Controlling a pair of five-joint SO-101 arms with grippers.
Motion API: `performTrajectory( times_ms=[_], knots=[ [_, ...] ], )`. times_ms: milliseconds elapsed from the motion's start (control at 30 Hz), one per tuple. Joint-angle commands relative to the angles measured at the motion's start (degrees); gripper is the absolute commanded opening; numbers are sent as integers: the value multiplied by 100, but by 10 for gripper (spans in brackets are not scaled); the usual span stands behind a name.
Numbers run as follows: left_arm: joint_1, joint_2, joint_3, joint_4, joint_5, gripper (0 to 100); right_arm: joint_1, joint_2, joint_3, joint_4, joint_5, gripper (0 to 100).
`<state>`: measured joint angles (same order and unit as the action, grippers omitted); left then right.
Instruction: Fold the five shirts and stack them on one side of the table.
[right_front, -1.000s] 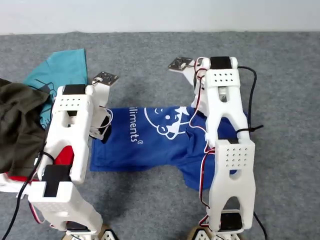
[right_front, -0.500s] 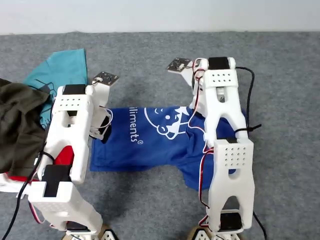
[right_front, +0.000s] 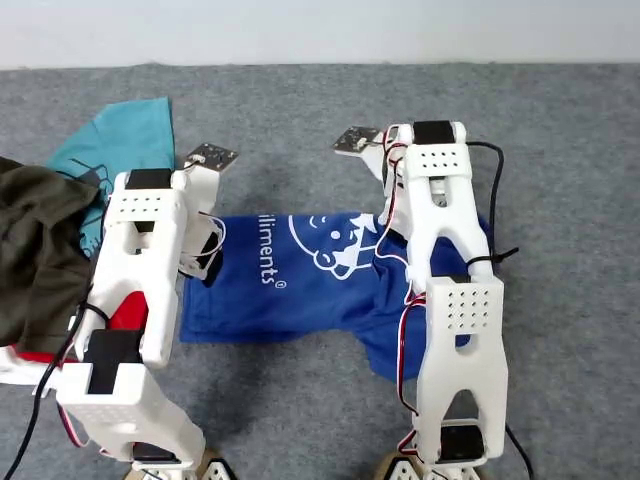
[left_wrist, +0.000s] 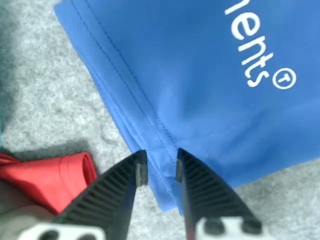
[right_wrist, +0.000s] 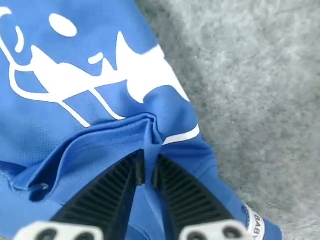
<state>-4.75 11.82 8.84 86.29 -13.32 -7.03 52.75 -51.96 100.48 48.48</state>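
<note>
Right gripper (right_wrist: 147, 170) pinches a ridge of the limp, blue shirt (right_front: 300, 290); left gripper (left_wrist: 159, 170) stands ajar over its layered hem, likely the firmest hold.

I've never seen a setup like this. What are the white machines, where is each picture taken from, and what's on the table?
The white machines are two small robot arms, the left arm and the right arm, each ending in a two-fingered gripper. The high view looks down on the grey table. The other two pictures come from cameras on the arms' wrists.

A blue shirt lies spread between the arms. The left gripper is open, with its tips either side of the shirt's hem. The right gripper is pinched shut on a fold near the white print.

Beside the left arm lie a teal shirt, a dark olive garment and a red garment.
</note>
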Motion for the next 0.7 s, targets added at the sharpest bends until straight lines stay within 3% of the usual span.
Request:
performTrajectory(
  times_ms=[0,167,667],
  knots=[
    [9,-44,13,-26,18,111,-22,-664,-211,233,26,10],
    [9,-44,13,-18,18,111,-22,-1385,-18,251,-79,10],
    [9,-44,13,-9,18,110,13,-2844,2760,233,-79,14]
  ],
)
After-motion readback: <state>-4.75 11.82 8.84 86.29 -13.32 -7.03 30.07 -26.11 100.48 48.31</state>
